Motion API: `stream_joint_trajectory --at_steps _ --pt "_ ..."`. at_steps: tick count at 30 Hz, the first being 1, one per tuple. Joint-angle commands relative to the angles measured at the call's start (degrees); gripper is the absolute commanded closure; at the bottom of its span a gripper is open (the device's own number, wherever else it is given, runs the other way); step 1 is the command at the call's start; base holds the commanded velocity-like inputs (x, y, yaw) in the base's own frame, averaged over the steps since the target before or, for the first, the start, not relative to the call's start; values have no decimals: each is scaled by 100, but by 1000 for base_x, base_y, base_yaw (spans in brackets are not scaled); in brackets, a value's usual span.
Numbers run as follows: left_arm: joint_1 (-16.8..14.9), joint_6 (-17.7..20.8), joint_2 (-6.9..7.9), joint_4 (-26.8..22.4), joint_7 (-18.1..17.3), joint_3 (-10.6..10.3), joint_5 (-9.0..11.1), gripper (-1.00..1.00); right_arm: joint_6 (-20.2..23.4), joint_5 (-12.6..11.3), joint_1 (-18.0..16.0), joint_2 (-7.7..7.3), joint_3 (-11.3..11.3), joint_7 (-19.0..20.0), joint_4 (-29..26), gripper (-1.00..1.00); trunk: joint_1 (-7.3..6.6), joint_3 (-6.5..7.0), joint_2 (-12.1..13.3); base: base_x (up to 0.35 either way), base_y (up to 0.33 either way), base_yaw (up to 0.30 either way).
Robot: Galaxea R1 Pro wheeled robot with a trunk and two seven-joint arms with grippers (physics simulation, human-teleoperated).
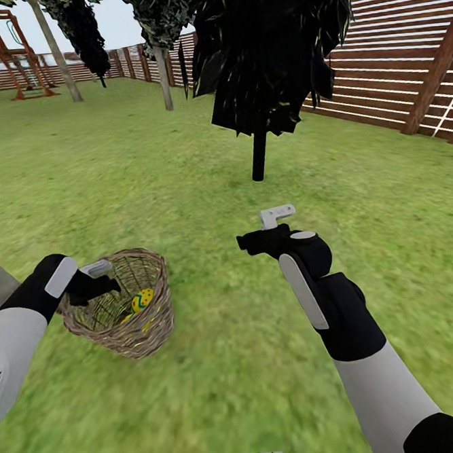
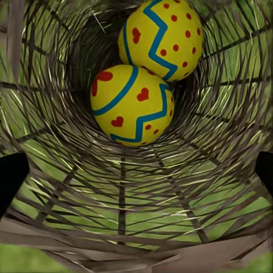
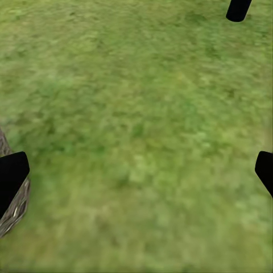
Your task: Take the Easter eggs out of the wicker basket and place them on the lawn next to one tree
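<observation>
Woven light-brown wicker basket (image 1: pixel 124 309) sits on the lawn (image 1: pixel 217 363), tilted, with two yellow Easter eggs (image 2: pixel 132 105) touching each other deep inside. The left pincer (image 1: pixel 101 277) hovers at the basket's rim, fingers spread wide, pinching nothing. The right pincer (image 1: pixel 267 229) hangs spread and empty over grass, near a black-trunked tree (image 1: pixel 259 154).

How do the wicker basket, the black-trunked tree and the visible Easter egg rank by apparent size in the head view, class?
1. Black-trunked tree, though it stands farther off.
2. Wicker basket.
3. Easter egg, partly hidden inside the basket, so its full size is unsure.
</observation>
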Motion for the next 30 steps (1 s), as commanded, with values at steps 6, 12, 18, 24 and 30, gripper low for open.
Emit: stream_joint_trajectory --at_steps 6,12,18,24,30 --pt "-56 9 11 -32 44 -38 54 -100 17 -56 -2 -4 0 -58 -3 -100 -1 -5 -2 4 3 0" --pt "-66 9 -8 -22 44 -28 53 -100 17 -55 -2 -5 -5 -61 2 -100 -1 -5 -2 56 39 0" --pt "-68 9 -23 -7 48 -26 52 -100 17 -55 -2 -5 -6 -65 9 -100 -1 -5 -2 39 20 0" --pt "-65 9 -36 -1 49 -40 52 -100 17 -51 -2 -12 -9 -66 16 -100 -1 -5 -2 128 67 0" --pt "-61 9 -39 7 52 -48 52 -100 17 -54 -2 -14 -133 -60 42 -100 -1 -5 -2 75 13 0"
